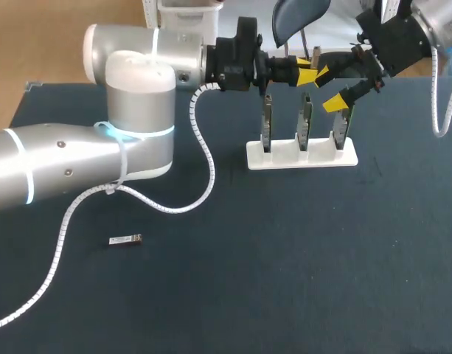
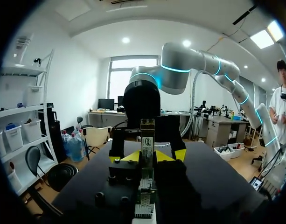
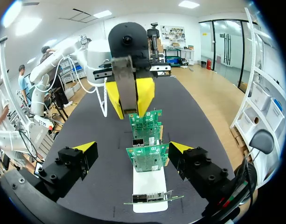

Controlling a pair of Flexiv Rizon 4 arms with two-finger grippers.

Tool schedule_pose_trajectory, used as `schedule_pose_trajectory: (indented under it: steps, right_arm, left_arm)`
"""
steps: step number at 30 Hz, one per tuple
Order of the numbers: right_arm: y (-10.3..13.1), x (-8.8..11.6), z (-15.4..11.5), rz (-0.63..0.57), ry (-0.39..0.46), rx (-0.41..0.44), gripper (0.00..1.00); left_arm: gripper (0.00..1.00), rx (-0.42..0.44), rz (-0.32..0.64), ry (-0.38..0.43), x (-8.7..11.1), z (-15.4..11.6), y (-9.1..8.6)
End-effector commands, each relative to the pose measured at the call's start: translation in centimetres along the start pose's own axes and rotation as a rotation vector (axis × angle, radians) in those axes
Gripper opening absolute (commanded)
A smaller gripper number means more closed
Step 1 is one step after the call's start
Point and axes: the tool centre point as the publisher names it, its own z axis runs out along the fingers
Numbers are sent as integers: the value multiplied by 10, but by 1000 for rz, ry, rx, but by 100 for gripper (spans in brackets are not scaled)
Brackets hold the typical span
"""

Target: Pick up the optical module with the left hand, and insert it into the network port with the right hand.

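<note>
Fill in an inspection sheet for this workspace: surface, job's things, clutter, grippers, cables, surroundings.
Surface: dark table cover, flat.
Job's things: optical module held in the left gripper; three network cards upright in a white stand.
Clutter: one small metal piece lying loose on the cover; possibly another module.
Grippers: left gripper shut on the module, above the stand; right gripper open, fingers wide apart either side of the card row.
Cables: white spiral cable loops from the left arm onto the table; a second cable hangs from the right arm.
Surroundings: nothing seen reaching over the table.
</note>
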Motion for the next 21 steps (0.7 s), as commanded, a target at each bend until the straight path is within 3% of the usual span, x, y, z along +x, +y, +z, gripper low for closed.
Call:
schedule_pose_trajectory:
  steps: [1, 21]
  right_arm:
    - [2, 0, 0, 0, -1, 5, 100]
    - [2, 0, 0, 0, -1, 5, 100]
  left_arm:
    - [0, 19, -7, 7, 7, 6, 9]
    - [0, 9, -38, -2, 16, 8, 13]
